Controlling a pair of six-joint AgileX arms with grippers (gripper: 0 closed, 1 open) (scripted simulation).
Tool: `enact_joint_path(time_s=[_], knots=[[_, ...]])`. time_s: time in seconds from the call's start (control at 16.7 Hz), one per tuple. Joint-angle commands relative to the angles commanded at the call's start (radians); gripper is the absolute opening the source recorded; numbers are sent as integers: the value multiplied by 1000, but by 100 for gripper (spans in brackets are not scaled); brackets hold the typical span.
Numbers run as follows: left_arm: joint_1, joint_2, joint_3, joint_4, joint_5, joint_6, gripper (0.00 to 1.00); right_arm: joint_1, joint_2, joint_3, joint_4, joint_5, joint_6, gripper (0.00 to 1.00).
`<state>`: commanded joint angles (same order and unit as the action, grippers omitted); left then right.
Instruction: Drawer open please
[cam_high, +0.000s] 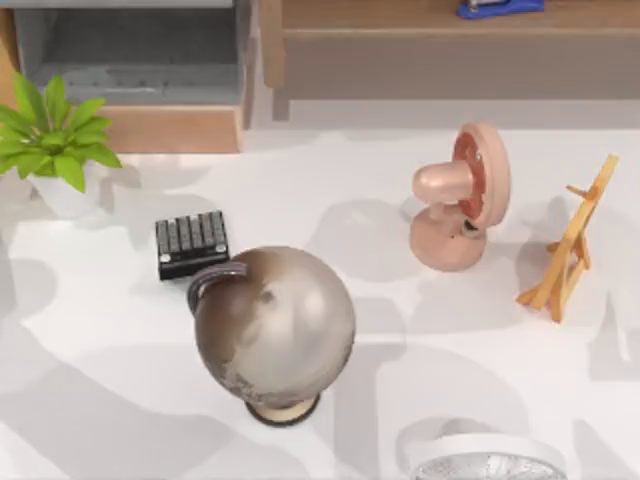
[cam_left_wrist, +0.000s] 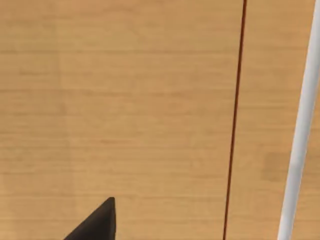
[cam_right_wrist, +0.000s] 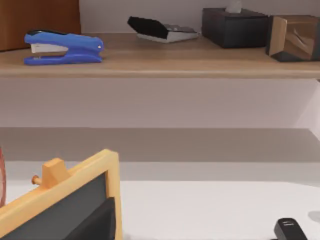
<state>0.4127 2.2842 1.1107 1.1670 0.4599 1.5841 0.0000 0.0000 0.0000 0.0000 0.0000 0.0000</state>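
The drawer (cam_high: 170, 128) is at the table's back left, its light tan front panel facing the table. From above I see its grey walls and speckled grey floor (cam_high: 140, 82) open to view. In the left wrist view a light tan wood surface (cam_left_wrist: 125, 110) is very close, with a thin dark seam (cam_left_wrist: 235, 125) running across it; a dark part of my left gripper (cam_left_wrist: 97, 223) sits right against this wood. My right gripper (cam_right_wrist: 192, 231) is open, holds nothing, and hangs low over the table's right side, facing the back shelf.
A globe (cam_high: 275, 325) stands mid-table, with a black keypad (cam_high: 191, 243) and a potted plant (cam_high: 50, 135) to its left. A pink fan (cam_high: 462, 195), a small wooden easel (cam_high: 570, 245) and a white fan (cam_high: 480, 458) are at the right. The shelf (cam_high: 440, 20) holds a blue stapler (cam_right_wrist: 62, 48).
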Motion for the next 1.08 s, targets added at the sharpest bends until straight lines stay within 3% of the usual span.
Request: enact_joint_path(time_s=[0.54, 1.08], knots=[[-19, 50, 104, -52, -19, 0, 100, 0, 0, 0, 0, 0, 0, 100], [-19, 50, 104, -52, -19, 0, 32, 0, 0, 0, 0, 0, 0, 100]])
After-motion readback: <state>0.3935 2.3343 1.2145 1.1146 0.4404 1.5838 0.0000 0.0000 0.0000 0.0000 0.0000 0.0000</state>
